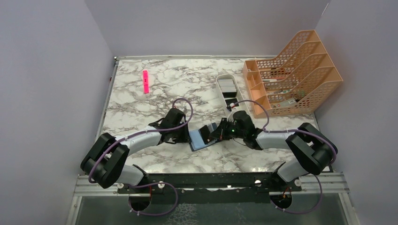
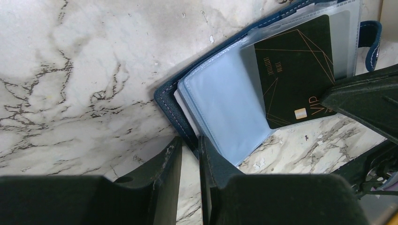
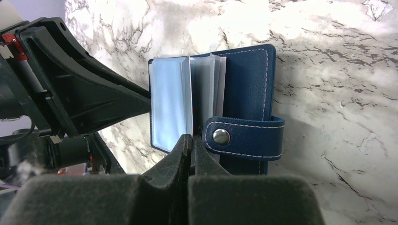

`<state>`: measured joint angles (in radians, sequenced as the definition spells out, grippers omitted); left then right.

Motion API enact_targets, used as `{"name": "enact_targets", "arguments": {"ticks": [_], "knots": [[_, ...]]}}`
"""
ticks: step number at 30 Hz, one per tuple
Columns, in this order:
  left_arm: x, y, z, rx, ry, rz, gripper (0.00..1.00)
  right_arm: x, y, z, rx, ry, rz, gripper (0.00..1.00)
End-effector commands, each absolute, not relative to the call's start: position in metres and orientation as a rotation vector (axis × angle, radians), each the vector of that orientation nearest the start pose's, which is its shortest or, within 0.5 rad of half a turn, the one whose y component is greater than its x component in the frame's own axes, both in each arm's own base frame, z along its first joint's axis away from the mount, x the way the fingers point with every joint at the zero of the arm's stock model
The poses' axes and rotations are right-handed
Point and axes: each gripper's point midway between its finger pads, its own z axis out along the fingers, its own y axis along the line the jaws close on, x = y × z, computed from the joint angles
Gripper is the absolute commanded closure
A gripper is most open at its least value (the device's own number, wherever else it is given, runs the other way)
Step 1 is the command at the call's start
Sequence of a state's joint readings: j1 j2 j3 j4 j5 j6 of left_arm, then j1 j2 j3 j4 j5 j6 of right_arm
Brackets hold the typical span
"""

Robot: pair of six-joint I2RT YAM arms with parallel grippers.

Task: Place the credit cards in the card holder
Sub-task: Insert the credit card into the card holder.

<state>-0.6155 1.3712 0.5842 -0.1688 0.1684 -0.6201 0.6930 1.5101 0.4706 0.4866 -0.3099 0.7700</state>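
The navy card holder lies open on the marble table between my two grippers, its pale blue and clear sleeves fanned up. Its snap strap faces the right wrist camera. My right gripper is shut on a black credit card marked VIP, which sits partly inside a clear sleeve and shows edge-on in the right wrist view. My left gripper is nearly closed around the holder's navy cover edge at its left side. More grey and black cards lie in the white tray.
A long white oval tray stands behind the right gripper. An orange mesh file rack fills the back right. A pink marker lies at the back left. Walls close in on both sides.
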Motion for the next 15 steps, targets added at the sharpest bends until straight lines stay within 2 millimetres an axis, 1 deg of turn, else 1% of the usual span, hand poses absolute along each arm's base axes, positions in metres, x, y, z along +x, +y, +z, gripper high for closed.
{"name": "enact_targets", "arguments": {"ticks": [1, 4, 7, 13, 15], "knots": [[0.214, -0.207, 0.018, 0.056, 2.671, -0.604, 0.76, 0.220, 0.295, 0.041, -0.105, 2.350, 1.163, 0.99], [0.214, -0.207, 0.018, 0.053, 2.672, -0.606, 0.76, 0.230, 0.296, 0.044, -0.116, 2.323, 1.129, 0.99], [0.213, -0.206, 0.017, 0.053, 2.677, -0.597, 0.76, 0.238, 0.295, 0.048, -0.194, 2.306, 1.060, 0.99], [0.214, -0.203, 0.012, 0.051, 2.695, -0.559, 0.76, 0.240, 0.287, 0.044, -0.296, 2.291, 0.975, 0.99], [0.215, -0.203, 0.012, 0.054, 2.697, -0.560, 0.76, 0.239, 0.291, 0.042, -0.362, 2.297, 0.977, 0.99]]}}
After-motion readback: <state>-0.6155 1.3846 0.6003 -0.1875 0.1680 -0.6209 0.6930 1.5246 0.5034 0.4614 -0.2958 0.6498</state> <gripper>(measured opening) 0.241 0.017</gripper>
